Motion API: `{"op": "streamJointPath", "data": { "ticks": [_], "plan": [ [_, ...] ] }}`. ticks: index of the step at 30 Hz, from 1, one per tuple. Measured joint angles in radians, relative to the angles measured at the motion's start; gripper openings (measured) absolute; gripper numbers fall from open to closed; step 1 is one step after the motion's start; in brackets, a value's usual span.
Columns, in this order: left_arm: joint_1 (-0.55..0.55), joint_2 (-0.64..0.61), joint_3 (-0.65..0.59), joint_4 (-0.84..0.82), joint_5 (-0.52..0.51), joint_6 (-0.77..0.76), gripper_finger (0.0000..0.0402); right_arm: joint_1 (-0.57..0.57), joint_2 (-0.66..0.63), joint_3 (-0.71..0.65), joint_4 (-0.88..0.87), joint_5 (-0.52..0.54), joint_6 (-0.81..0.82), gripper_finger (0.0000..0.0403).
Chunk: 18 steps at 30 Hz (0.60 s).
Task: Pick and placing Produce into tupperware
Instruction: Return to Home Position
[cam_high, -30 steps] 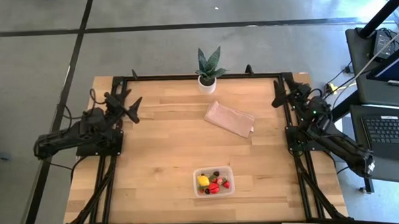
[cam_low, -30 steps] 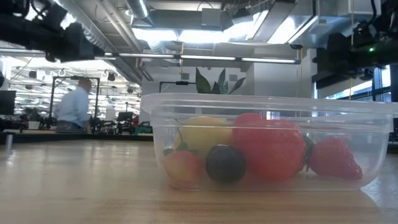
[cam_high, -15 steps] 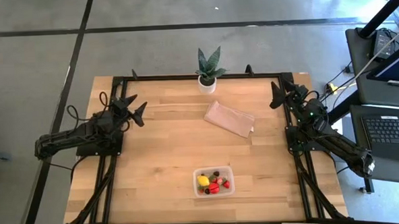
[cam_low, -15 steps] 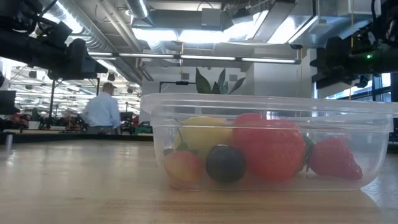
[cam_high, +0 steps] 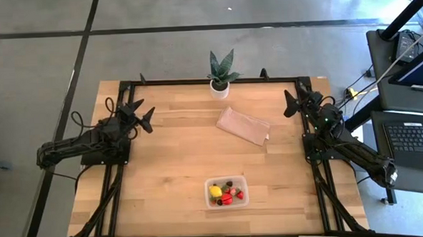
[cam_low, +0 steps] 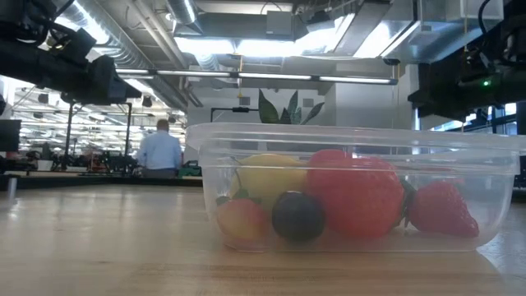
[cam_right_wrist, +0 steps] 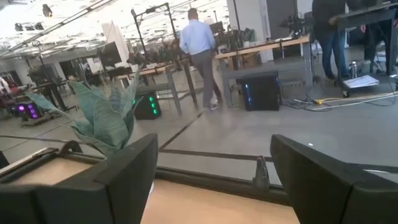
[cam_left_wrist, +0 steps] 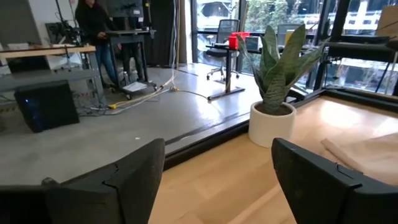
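The clear tupperware stands on its base near the table's near edge, and it fills the low view. The produce lies inside it: a yellow fruit, red strawberries, a dark berry. My left gripper hovers open over the table's left far part, far from the tupperware. My right gripper hovers open over the right far part. Both wrist views show open fingers holding nothing.
A green plant in a white pot stands at the far edge, also in the left wrist view. A flat tan sheet lies right of the table's middle. A person walks in the room behind. Bare wood lies between the arms.
My left gripper has swung a little toward the table's right and stayed open. My right gripper has shifted slightly toward the table's left and down. The tupperware and produce have kept still. The person in the background has walked rightward.
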Motion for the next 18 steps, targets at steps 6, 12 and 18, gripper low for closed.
{"op": "streamJointPath", "data": {
  "ticks": [6,12,18],
  "plan": [
    [0.0,0.005,0.0,0.0,-0.001,0.021,0.0289,0.001,0.003,0.0,0.003,-0.002,-0.003,0.0312],
    [0.0,0.005,0.0,0.0,-0.001,0.022,0.0289,0.001,0.003,0.0,0.003,-0.002,-0.003,0.0312],
    [0.0,0.005,0.0,-0.001,-0.001,0.021,0.0289,0.001,0.003,0.0,0.003,-0.002,0.002,0.0312]
  ]
}}
